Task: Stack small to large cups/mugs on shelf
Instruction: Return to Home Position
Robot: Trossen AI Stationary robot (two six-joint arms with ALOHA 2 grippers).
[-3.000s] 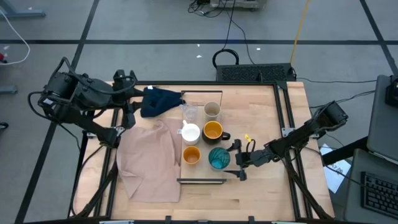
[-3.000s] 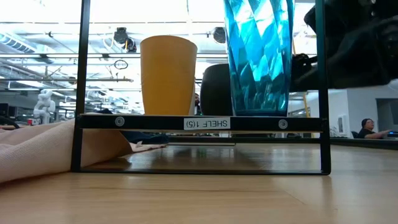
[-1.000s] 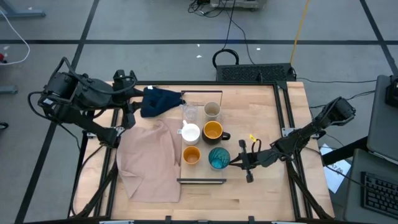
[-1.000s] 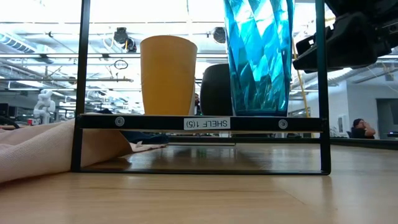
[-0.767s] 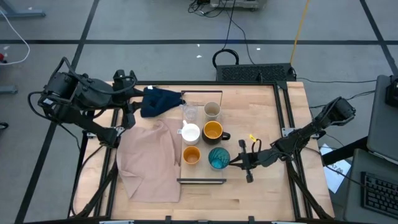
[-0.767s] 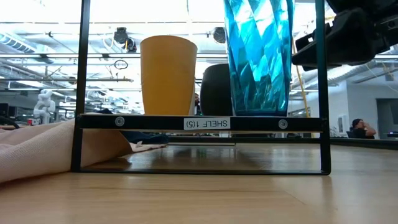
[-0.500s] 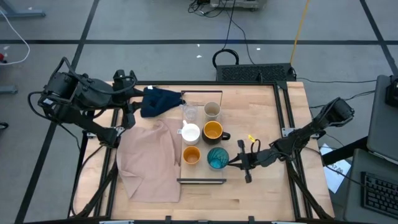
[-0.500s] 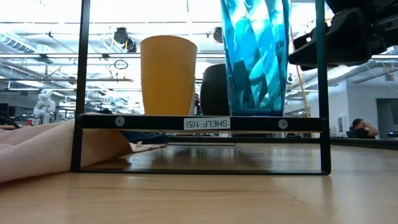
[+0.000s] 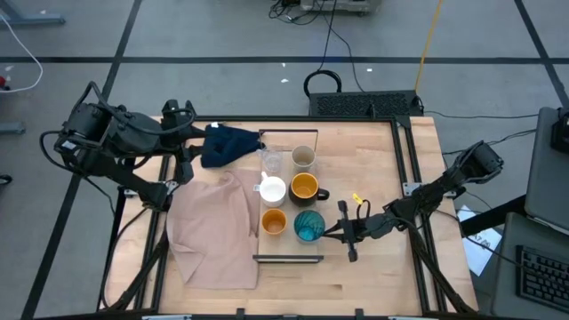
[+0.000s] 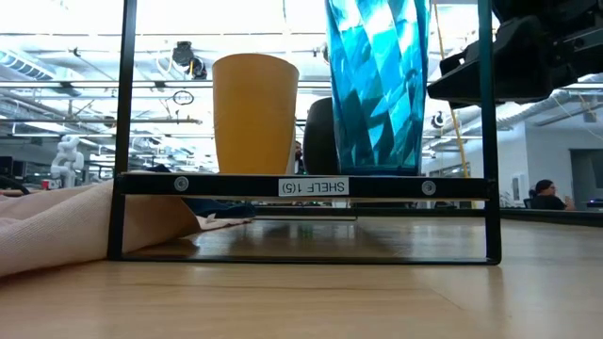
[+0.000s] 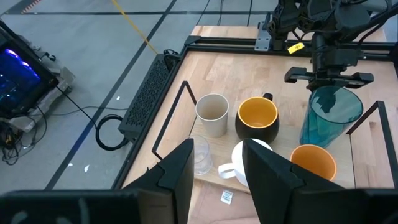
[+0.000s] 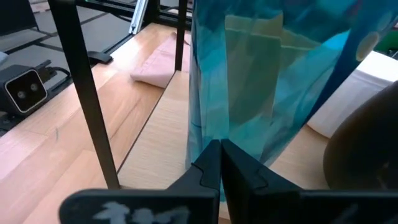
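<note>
Six cups stand on the shelf (image 9: 289, 259): a clear glass (image 9: 271, 162), a beige cup (image 9: 304, 158), a white mug (image 9: 272, 189), an orange mug with a dark handle (image 9: 305, 187), a small orange cup (image 9: 274, 221) and a teal tumbler (image 9: 308, 226). My right gripper (image 9: 331, 232) is shut and sits against the tumbler's right side. My left gripper (image 11: 217, 174) hangs open, raised over the table's far left corner, with nothing between its fingers. My right gripper pushes the teal tumbler with its shut fingertips (image 12: 217, 163), which meet the tumbler's side wall (image 12: 233, 124) facing the table's right. The fingers come almost level from the table's right. The tumbler stands on its base on the shelf (image 10: 311, 186).
A beige cloth (image 9: 218, 231) lies left of the shelf and runs under its left edge. A dark blue cloth (image 9: 227, 144) lies at the far left. Bare tabletop (image 9: 373, 276) shows right of and in front of the shelf. A person (image 10: 548, 193) sits in the room behind.
My right gripper, now shut, has moved toward the table's left and pushed the teal tumbler. The tumbler has slid a little along the shelf toward the small orange cup and stays standing.
</note>
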